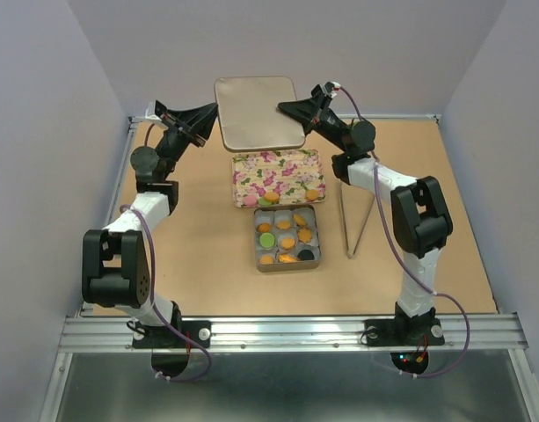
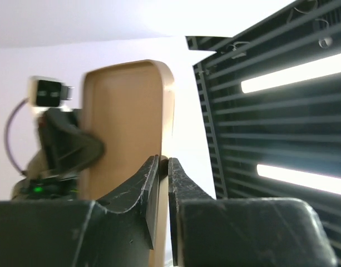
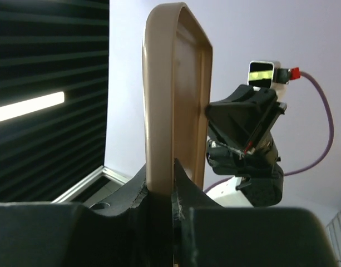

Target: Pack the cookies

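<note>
No legible txt or labels.

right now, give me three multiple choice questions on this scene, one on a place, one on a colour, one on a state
1. Where is the tin relative to the floral tray?
A nearer the arm bases
B farther from them
C on top of it

2. What colour is the lid?
A tan
B blue
C red

3. The lid is:
A on the tin
B gripped by the left gripper and right gripper
C inside the floral tray

Answers:
1 A, the top view shows the tin nearer the bases.
2 A, tan in every view.
3 B, both wrist views show fingers pinching its edge.
</note>
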Controlling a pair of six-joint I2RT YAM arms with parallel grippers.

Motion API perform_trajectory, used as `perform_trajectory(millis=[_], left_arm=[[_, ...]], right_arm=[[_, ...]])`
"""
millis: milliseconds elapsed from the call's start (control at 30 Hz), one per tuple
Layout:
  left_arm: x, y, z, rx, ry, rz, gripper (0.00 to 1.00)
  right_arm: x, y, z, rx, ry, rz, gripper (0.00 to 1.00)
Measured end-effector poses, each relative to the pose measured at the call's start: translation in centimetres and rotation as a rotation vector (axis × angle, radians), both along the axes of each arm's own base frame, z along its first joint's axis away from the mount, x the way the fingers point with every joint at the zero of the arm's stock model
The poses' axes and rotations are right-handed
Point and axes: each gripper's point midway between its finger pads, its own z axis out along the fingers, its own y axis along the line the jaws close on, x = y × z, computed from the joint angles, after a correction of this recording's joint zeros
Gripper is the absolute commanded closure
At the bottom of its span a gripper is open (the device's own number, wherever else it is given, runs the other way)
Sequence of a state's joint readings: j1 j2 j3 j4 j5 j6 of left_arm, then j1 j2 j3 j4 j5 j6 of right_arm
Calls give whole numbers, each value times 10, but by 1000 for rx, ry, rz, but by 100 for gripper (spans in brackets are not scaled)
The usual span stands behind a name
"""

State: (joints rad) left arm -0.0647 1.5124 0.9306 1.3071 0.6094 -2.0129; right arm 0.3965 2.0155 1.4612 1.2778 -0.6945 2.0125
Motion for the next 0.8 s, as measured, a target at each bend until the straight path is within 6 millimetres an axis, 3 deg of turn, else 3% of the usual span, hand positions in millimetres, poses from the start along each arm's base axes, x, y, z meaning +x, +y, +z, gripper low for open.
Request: perform_trajectory(millis=[200, 367, 433, 567, 667, 800], left_arm=[[-1, 4, -7, 16, 5, -11, 75], [-3, 11, -21, 49, 25, -23, 57], [-1, 19, -37, 69, 61, -19, 49], [2, 40, -76, 87, 172, -2, 46], [-2, 44, -97, 106, 220, -16, 46], [-14, 40, -122, 163, 244, -51, 46]], right_arm=[[-1, -2, 8, 8, -8, -14, 99], [-2, -2, 5, -10, -8, 0, 100], [-3, -5, 6, -12, -17, -1, 100], [1, -37, 10, -21, -22, -59, 99], [7, -66, 12, -33, -27, -110, 99], [-18, -78, -10, -109, -25, -106, 100]])
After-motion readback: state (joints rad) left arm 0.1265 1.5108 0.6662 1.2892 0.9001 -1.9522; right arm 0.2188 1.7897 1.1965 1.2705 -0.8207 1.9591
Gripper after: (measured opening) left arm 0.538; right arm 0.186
